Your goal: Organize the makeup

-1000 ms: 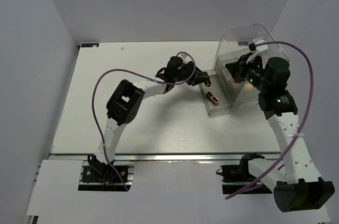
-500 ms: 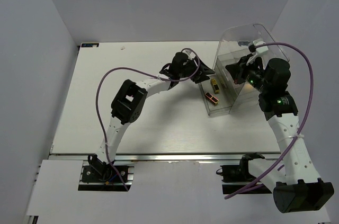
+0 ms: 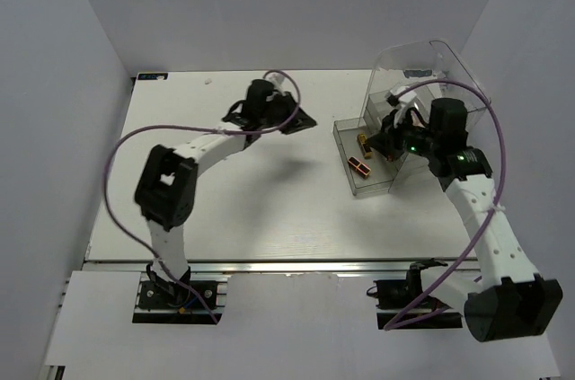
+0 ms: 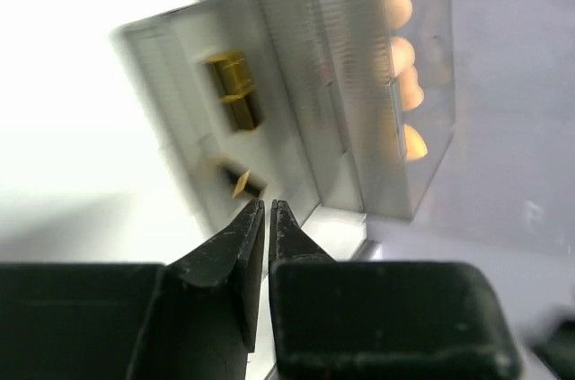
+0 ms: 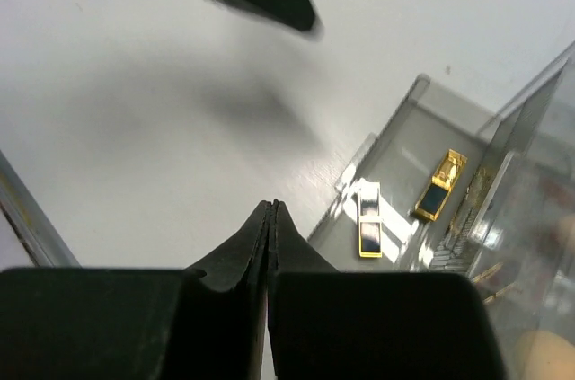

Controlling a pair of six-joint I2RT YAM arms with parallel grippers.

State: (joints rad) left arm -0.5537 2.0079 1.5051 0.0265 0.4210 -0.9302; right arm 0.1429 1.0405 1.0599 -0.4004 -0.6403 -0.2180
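Observation:
Two gold-and-dark lipstick tubes lie in the pulled-out clear drawer. The left wrist view shows them as lipsticks, with peach sponges behind the clear wall. My left gripper hovers over the table to the left of the drawer; the left gripper is empty, its jaws closed to a thin slit. My right gripper hangs above the drawer's back end. In its own view the right gripper is shut on nothing, the lipsticks lying beyond it.
The large clear plastic drawer box stands at the back right against the wall, its drawer sticking out toward the table's middle. White table spreads to the left and front. Purple cables arc over both arms.
My left gripper let the second lipstick drop into the drawer, pulled back to the left and closed its jaws. My right gripper shifted a little left over the drawer.

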